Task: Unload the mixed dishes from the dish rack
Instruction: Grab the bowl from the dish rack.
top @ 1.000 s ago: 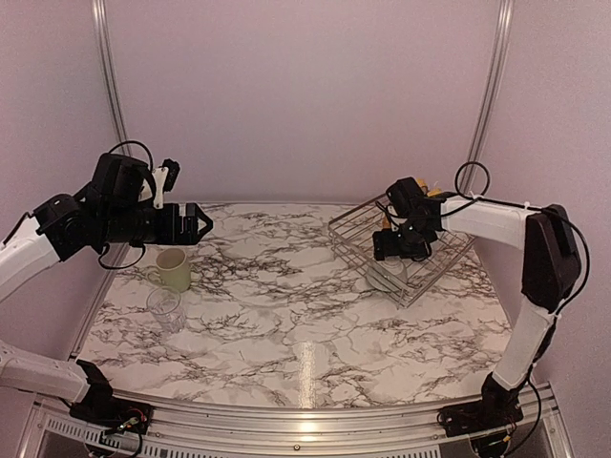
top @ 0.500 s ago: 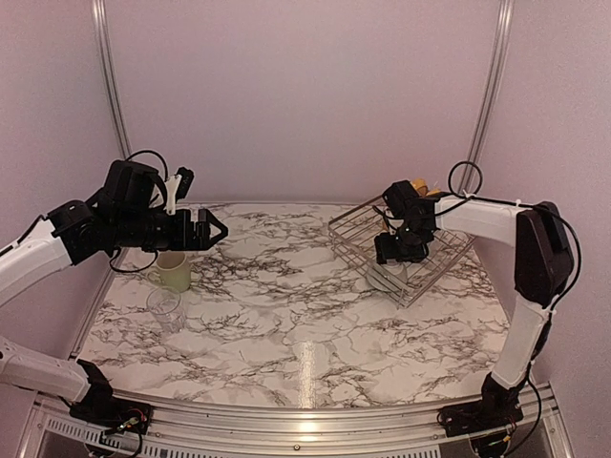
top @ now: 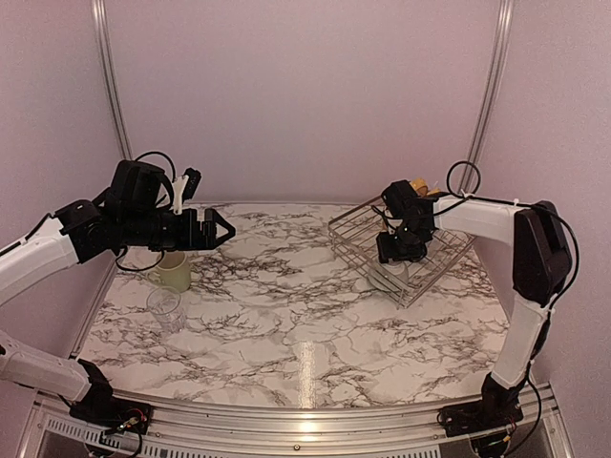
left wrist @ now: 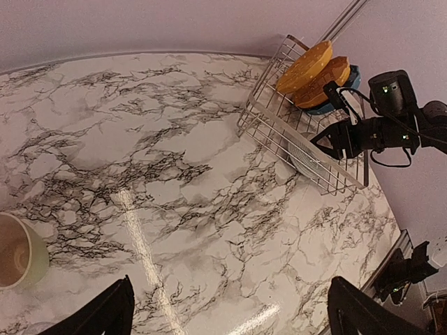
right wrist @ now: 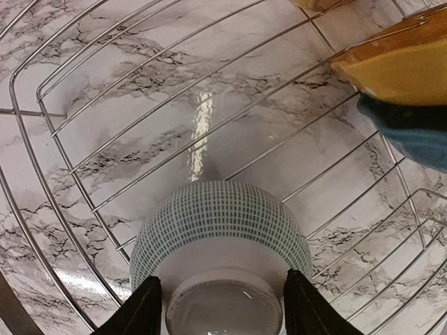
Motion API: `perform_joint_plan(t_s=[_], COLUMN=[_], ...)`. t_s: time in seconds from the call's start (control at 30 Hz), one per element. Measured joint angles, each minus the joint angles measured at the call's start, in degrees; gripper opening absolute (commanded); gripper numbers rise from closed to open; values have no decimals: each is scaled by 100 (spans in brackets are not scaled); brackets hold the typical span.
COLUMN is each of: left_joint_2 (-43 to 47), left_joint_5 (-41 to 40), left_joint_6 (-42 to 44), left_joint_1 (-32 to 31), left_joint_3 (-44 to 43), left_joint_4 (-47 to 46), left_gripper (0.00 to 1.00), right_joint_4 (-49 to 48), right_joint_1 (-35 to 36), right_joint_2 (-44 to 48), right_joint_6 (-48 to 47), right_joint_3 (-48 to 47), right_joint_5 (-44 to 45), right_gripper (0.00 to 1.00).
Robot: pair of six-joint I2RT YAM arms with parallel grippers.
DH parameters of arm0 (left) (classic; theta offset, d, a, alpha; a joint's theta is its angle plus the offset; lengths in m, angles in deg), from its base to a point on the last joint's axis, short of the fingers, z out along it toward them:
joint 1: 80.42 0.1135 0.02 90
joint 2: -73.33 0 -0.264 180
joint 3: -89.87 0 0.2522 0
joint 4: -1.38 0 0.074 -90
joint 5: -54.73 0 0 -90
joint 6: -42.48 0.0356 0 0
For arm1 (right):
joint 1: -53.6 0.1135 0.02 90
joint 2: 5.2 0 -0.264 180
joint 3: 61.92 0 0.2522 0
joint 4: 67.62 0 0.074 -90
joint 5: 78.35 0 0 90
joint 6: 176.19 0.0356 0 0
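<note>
Right gripper [right wrist: 222, 279]: jaws flank the foot of the bowl [right wrist: 220, 223], close against it (whether they pinch it cannot be told).
Bowl: upside down in the rack [top: 349, 239], with a teal dash pattern.
Yellow plates [left wrist: 307, 66], blue plate [left wrist: 343, 96]: upright in the rack.
Left gripper [top: 216, 229]: spread wide, in the air.
Mug [top: 174, 271], glass [top: 165, 307]: on the table [top: 286, 324], left side.

Two yellow-orange plates [left wrist: 306, 66], one blue plate [right wrist: 412, 136], one small bowl [right wrist: 220, 223], one dish rack [top: 355, 229], one green mug [top: 174, 271], one clear glass [top: 165, 307].
</note>
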Motion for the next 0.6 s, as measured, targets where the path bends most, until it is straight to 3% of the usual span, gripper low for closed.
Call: perform_joint_plan(t_s=[0.2,0.43,0.6], left_joint_2=[-7,-7,-28], left_joint_5=[13,20,61], left_joint_6=[-9,-68,-118], left_joint_1=[0,0,0], left_joint_3=[0,0,0], left_joint_4=[-2,-39,-72], left_gripper=[99,99,99], right_joint_4=[-44,-136,-223], right_joint_1=[0,2,2], right_joint_2=[0,24,129], right_joint_6=[4,9,9], right_joint_3=[0,46,177], right_joint_5=[116,278,295], right_gripper=[49,35,32])
